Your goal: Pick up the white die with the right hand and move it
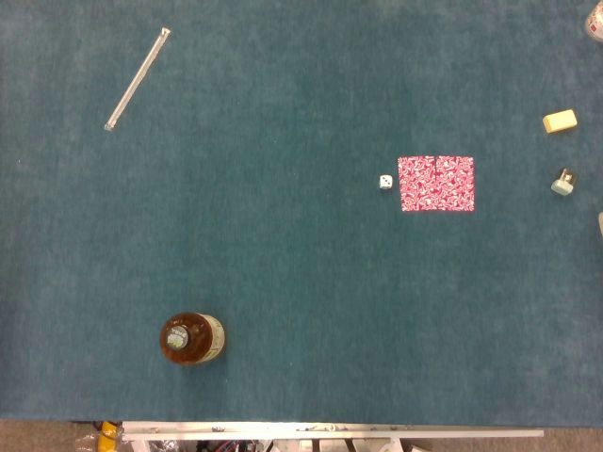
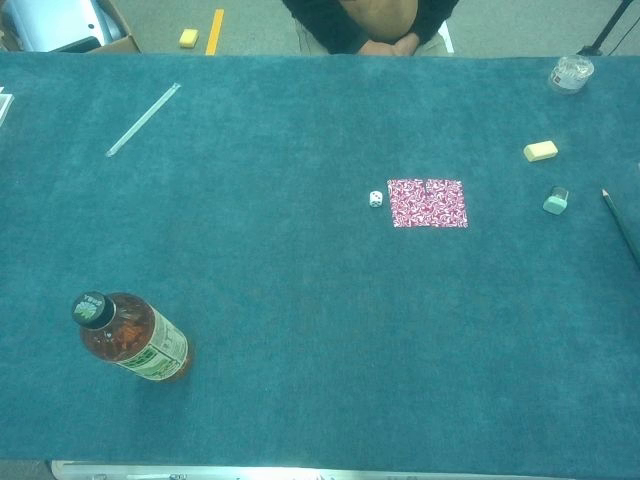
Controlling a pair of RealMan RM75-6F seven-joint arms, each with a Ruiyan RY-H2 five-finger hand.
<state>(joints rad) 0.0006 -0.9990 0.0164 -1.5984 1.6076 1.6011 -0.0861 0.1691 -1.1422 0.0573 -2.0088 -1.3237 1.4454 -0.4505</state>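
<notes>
Small white die with dark pips (image 1: 385, 182) (image 2: 375, 198) sits on the teal felt table (image 1: 301, 282) (image 2: 320, 330), just left of a red-and-white patterned rectangular card (image 1: 436, 184) (image 2: 427, 203), apart from it. Neither hand shows in head or chest view, so hand state and die-to-hand relation can't be told. Brown tea bottle with green label (image 1: 192, 338) (image 2: 130, 337) stands near left front. Clear plastic rod (image 1: 138, 78) (image 2: 143, 119) lies far left.

Matt, fuzzy teal cloth tabletop (image 1: 301, 282)
</notes>
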